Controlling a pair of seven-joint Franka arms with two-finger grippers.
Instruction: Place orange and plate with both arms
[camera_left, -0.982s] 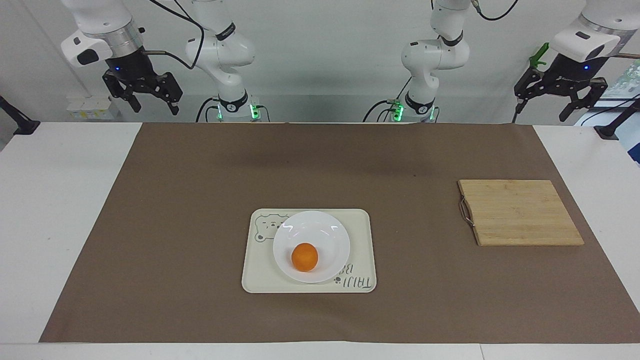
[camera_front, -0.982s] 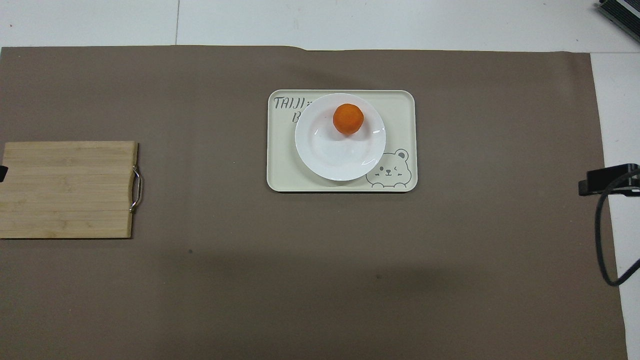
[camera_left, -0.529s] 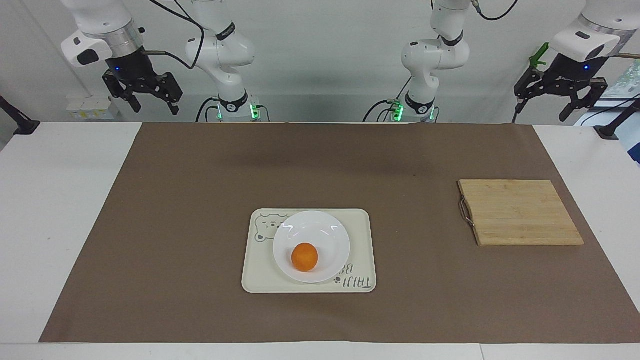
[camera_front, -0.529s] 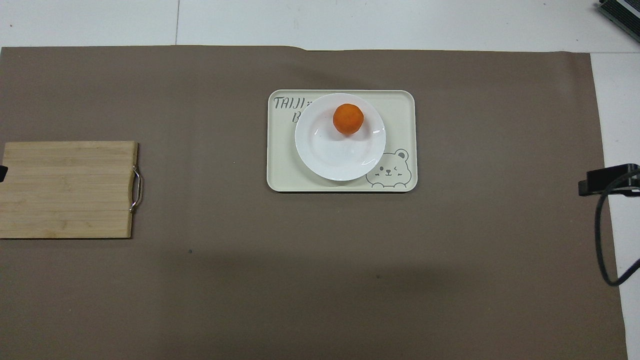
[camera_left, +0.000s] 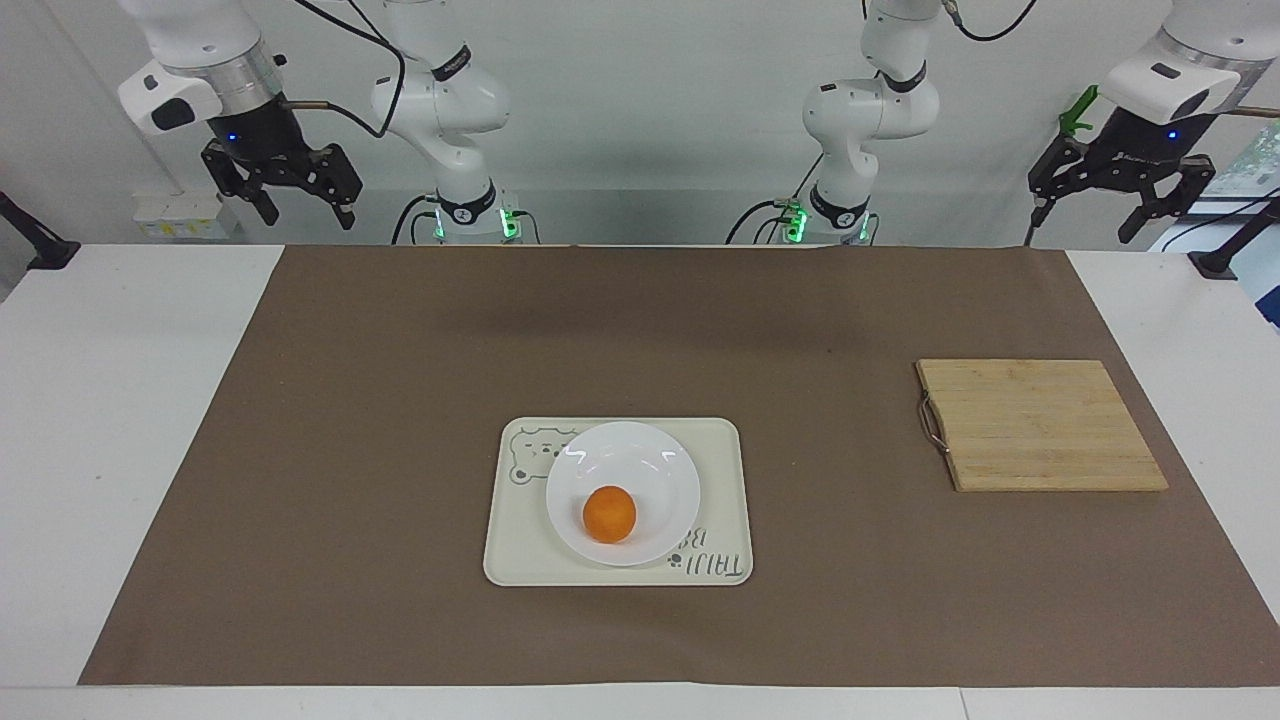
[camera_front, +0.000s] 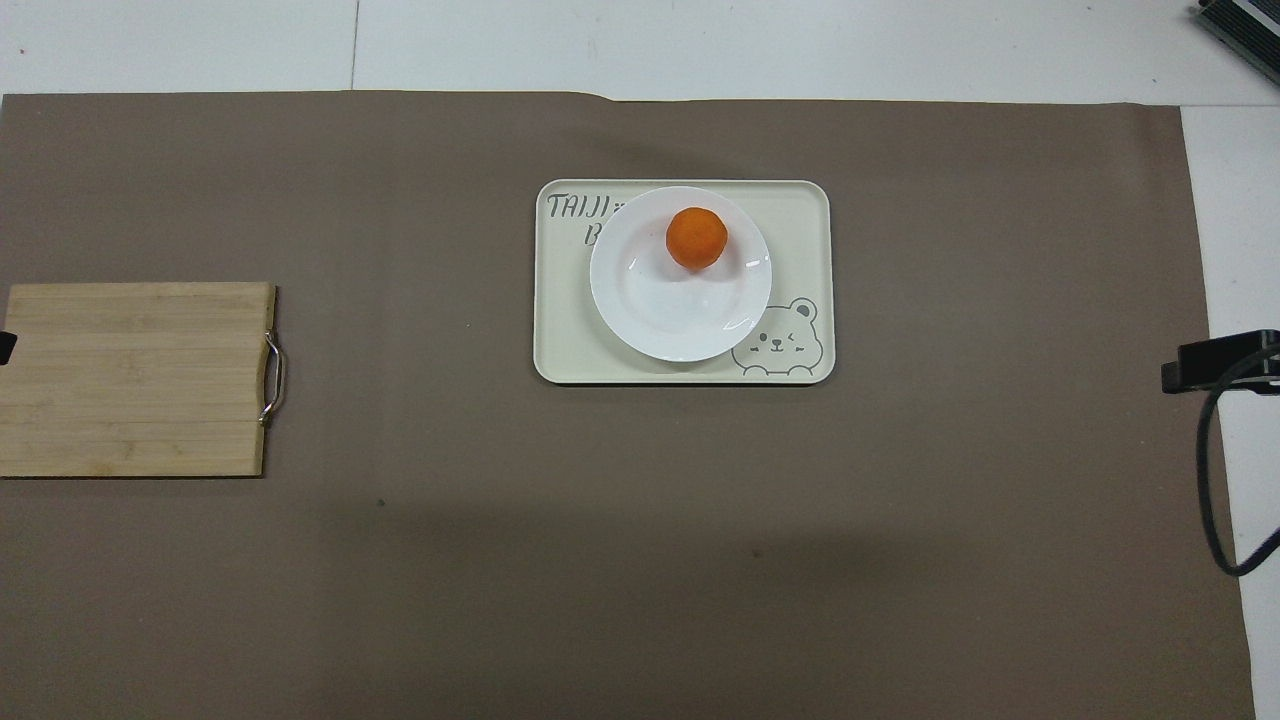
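Observation:
The orange rests on the white plate, on the part of it farther from the robots. The plate sits on a cream tray with a bear drawing in the middle of the brown mat. My right gripper hangs open in the air near its base, over the table's edge at the right arm's end. My left gripper hangs open likewise at the left arm's end. Both are empty and well apart from the plate. The right gripper shows at the right edge of the overhead view.
A bamboo cutting board with a metal handle lies on the mat toward the left arm's end. Black clamp mounts stand at the table's ends, one with a cable.
Both grippers have stayed still near their bases. The orange, plate, tray and board have not moved.

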